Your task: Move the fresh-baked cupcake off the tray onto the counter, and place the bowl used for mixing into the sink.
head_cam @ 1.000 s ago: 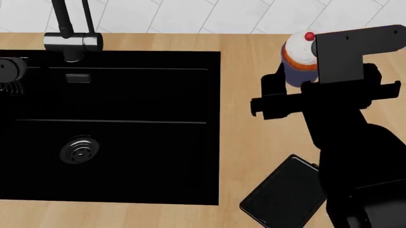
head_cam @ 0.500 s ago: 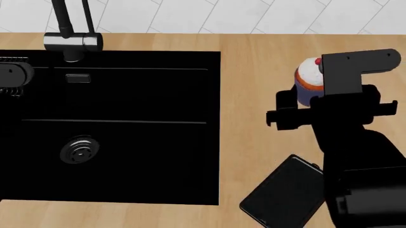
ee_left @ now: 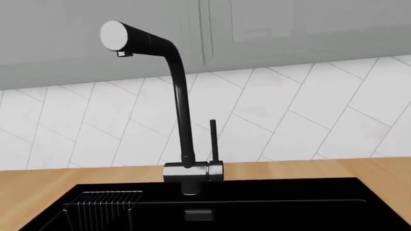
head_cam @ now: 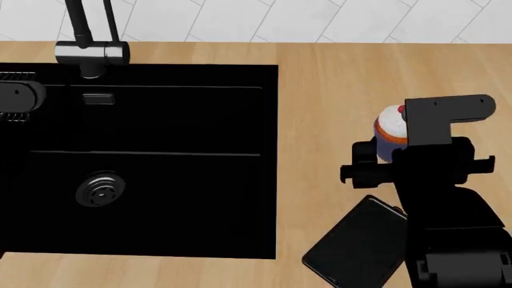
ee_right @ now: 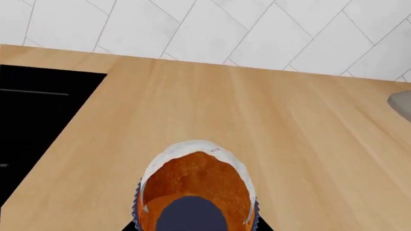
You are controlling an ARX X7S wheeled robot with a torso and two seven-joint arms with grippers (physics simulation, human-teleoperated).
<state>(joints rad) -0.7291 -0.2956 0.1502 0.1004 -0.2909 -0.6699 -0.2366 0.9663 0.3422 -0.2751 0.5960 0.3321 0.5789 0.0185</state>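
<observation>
The cupcake (head_cam: 389, 133), with white frosting, a red cherry and a blue-grey wrapper, is held in my right gripper (head_cam: 392, 150) above the light wood counter (head_cam: 336, 90), right of the sink (head_cam: 160, 180). In the right wrist view the cupcake (ee_right: 194, 183) fills the lower middle, its wrapper base towards the camera, with dark jaws on both sides. The black tray (head_cam: 358, 245) lies empty on the counter just in front of the gripper. The bowl's edge shows at the right edge of the right wrist view. The left wrist view shows no fingers.
A dark faucet (head_cam: 86, 36) stands at the sink's back edge and also shows in the left wrist view (ee_left: 180, 106). A wire rack (ee_left: 103, 204) sits in the sink's back left, the drain (head_cam: 99, 190) in its floor. A dark arm part (head_cam: 16, 96) pokes in at the left edge.
My right gripper has carried the cupcake from the back of the counter towards the front, closer to the tray. The dark part at the left edge has shifted slightly forward.
</observation>
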